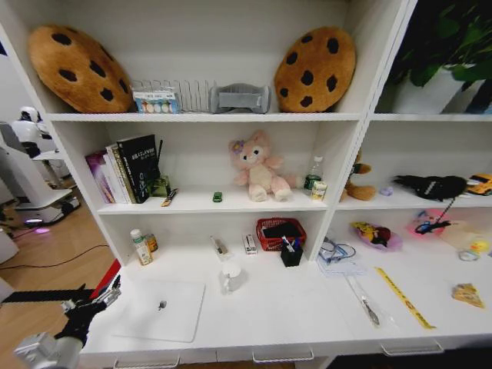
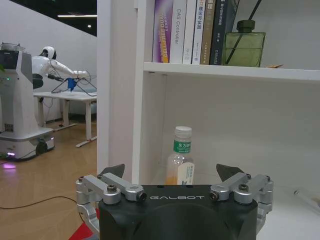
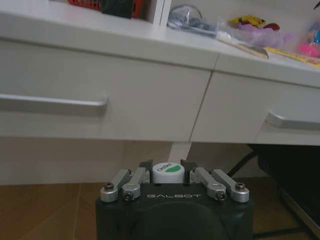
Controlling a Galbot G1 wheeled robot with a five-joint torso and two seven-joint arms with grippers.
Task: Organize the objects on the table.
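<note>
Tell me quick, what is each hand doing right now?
Left hand: open, holding nothing, beside the desk.
Right hand: closed on a small white-and-green capped object, below the drawers.

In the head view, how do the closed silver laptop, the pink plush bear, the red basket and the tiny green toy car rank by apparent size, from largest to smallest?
1. Laptop, nearest the camera, which flatters it.
2. Pink plush bear.
3. Red basket; it looks clearly smaller than the bear.
4. Green toy car, clearly smallest.

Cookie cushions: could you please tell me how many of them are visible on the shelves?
2. One cookie cushion leans at the left end of the top shelf, the other at its right end. None appears hidden.
</note>
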